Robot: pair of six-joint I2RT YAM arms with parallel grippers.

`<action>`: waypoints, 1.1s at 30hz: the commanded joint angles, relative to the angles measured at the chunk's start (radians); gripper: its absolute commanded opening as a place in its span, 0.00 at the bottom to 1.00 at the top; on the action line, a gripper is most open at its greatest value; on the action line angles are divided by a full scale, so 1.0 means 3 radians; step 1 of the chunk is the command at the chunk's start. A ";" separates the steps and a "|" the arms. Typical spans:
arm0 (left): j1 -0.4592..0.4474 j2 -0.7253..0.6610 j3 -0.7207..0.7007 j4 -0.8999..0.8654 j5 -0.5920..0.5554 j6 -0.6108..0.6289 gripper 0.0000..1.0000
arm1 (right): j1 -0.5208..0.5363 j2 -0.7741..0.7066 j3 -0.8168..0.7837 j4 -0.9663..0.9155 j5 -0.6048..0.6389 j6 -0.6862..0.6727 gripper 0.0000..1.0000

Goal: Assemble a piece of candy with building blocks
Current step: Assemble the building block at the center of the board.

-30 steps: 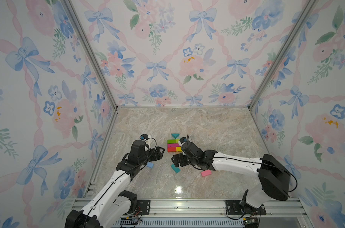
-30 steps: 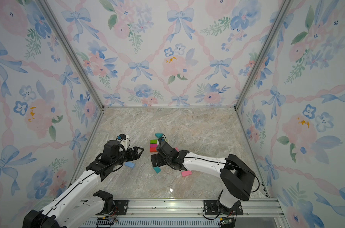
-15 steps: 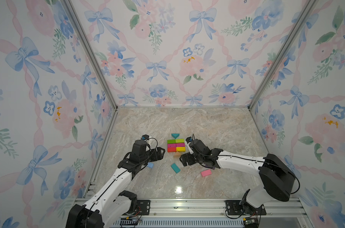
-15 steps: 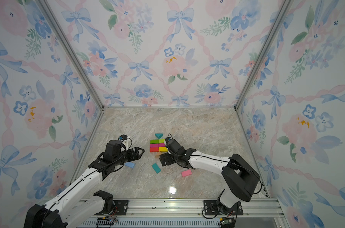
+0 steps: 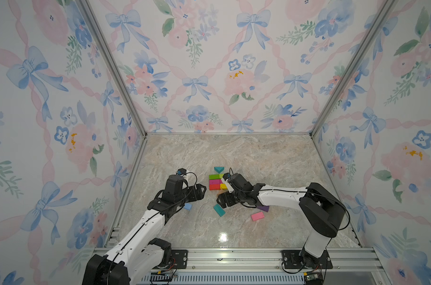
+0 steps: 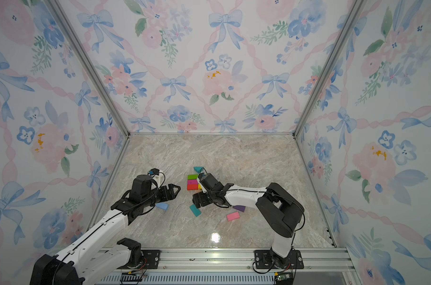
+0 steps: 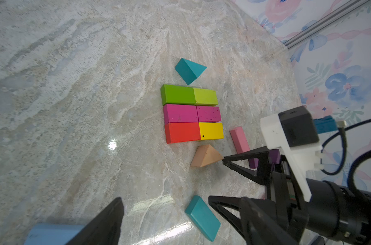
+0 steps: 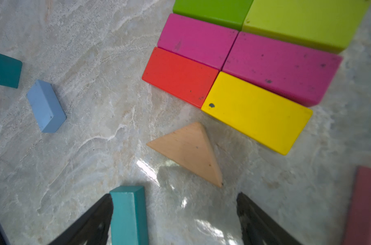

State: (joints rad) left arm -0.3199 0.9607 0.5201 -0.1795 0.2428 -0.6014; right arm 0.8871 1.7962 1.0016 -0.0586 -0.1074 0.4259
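Note:
Several building blocks form a flat rectangle (image 5: 215, 182) (image 6: 193, 183): green (image 7: 178, 94) beside lime, two magenta, red beside yellow (image 8: 256, 112). A teal wedge (image 7: 189, 70) lies just beyond it. On the near side a tan wedge (image 8: 188, 152) (image 7: 205, 157) lies free, just ahead of my open right gripper (image 8: 174, 203) (image 5: 221, 196) (image 7: 217, 179). A flat teal block (image 8: 127, 212) (image 5: 219, 210) shows beside one of its fingers. My left gripper (image 5: 200, 192) (image 6: 175, 192) (image 7: 180, 203) hangs open and empty, left of the rectangle.
A light blue block (image 5: 187, 206) (image 8: 46, 106) lies under the left gripper. Pink (image 5: 257, 216) (image 7: 239, 140) and purple (image 5: 263, 208) blocks lie beneath the right forearm. Another teal block (image 8: 4, 70) shows at the edge of the right wrist view. Patterned walls enclose the marble table (image 5: 234, 153).
My right gripper has come down closer to the table, and its jaws narrowed slightly. The left gripper has barely shifted.

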 commanded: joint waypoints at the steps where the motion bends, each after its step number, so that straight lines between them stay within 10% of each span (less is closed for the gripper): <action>1: -0.0002 0.0021 0.0044 0.0036 -0.0007 0.0081 0.88 | 0.0044 0.0100 0.0098 0.0042 -0.0067 0.0044 0.91; 33: 0.0000 0.0004 0.0013 0.0051 -0.0012 0.0059 0.88 | 0.0330 0.0098 0.0208 -0.0183 0.0036 0.0206 0.92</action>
State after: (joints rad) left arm -0.3199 0.9607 0.5201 -0.1795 0.2428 -0.6014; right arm 0.9741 1.8187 1.0592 -0.1207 -0.0978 0.4599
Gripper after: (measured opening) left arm 0.881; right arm 0.916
